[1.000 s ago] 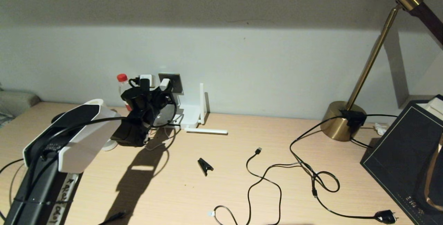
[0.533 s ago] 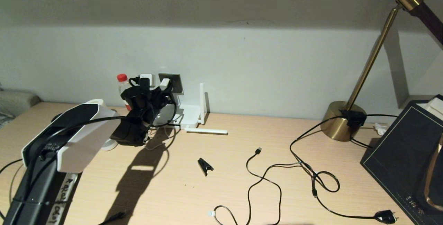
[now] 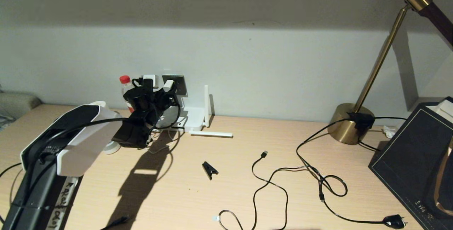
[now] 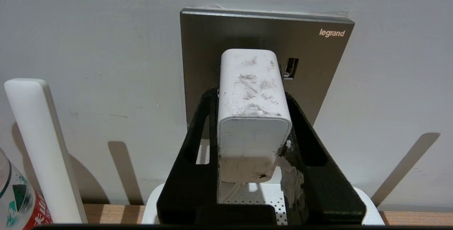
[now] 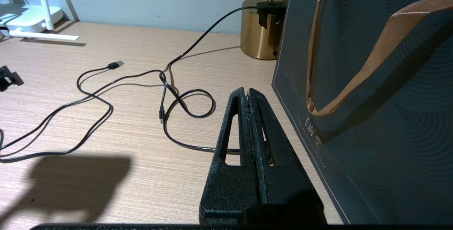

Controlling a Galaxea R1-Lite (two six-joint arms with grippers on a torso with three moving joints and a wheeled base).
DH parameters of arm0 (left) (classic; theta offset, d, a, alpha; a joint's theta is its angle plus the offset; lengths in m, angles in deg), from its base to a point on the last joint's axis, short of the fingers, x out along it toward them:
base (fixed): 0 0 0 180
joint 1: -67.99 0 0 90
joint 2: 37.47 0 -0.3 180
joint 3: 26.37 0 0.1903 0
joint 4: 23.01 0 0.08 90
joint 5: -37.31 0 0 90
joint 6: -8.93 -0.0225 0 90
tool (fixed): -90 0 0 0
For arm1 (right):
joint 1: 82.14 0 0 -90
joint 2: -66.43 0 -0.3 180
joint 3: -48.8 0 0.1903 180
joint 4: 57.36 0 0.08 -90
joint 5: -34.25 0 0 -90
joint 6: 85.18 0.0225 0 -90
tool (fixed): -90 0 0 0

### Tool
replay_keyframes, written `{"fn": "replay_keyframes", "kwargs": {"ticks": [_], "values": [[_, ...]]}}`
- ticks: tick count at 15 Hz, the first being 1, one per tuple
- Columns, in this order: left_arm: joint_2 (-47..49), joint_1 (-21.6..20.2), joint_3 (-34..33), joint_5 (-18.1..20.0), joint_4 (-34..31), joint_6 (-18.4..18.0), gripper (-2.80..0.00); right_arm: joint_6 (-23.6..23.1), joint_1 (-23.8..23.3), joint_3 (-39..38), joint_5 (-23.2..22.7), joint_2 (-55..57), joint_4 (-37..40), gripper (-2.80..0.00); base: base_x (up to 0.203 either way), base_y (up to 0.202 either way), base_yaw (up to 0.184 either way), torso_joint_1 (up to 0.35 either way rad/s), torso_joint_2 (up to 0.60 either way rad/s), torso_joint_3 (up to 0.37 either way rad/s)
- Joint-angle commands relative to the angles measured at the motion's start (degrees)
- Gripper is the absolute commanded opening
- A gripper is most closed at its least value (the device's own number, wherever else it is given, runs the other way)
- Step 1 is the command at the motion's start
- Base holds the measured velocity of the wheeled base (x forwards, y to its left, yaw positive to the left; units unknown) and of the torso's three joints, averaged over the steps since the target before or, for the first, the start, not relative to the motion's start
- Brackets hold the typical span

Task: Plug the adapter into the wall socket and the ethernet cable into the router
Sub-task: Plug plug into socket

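The white adapter (image 4: 253, 116) sits between the fingers of my left gripper (image 4: 250, 93), which is shut on it. Its far end is against the grey wall socket (image 4: 318, 63); the prongs are hidden. In the head view the left gripper (image 3: 155, 93) holds the adapter (image 3: 168, 85) at the socket (image 3: 180, 84), above the white router (image 3: 194, 118). The ethernet cable's clear connector (image 3: 215, 218) lies at the table's front edge. My right gripper (image 5: 247, 92) is shut and empty, low over the table beside a dark bag (image 5: 371, 99).
A red-capped bottle (image 3: 124, 85) stands left of the socket. One router antenna (image 3: 211, 134) lies flat, another (image 3: 206, 104) is upright. A black clip (image 3: 209, 169), a USB-tipped cable (image 3: 263, 154), a chunky-plug cable (image 3: 394, 221) and a brass lamp base (image 3: 350, 123) are on the table.
My left forearm has shifted slightly to the left. The gripper stays shut on the adapter at the socket. The right gripper has not moved.
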Motion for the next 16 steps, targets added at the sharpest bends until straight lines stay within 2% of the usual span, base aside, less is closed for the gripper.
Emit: {"fn": "replay_keyframes", "kwargs": {"ticks": [1,16], "values": [[-0.59,0.03,0.11,0.00,0.12,0.01,-2.80,-0.02,0.02,-2.02,-0.04,0.09,-0.04,-2.80,0.000,0.000,0.000,0.000,0.00,0.000],[-0.15,0.03,2.14,-0.09,-2.19,0.01,-2.80,-0.02,0.02,-2.02,-0.04,0.09,-0.01,-2.80,0.000,0.000,0.000,0.000,0.00,0.000]]}}
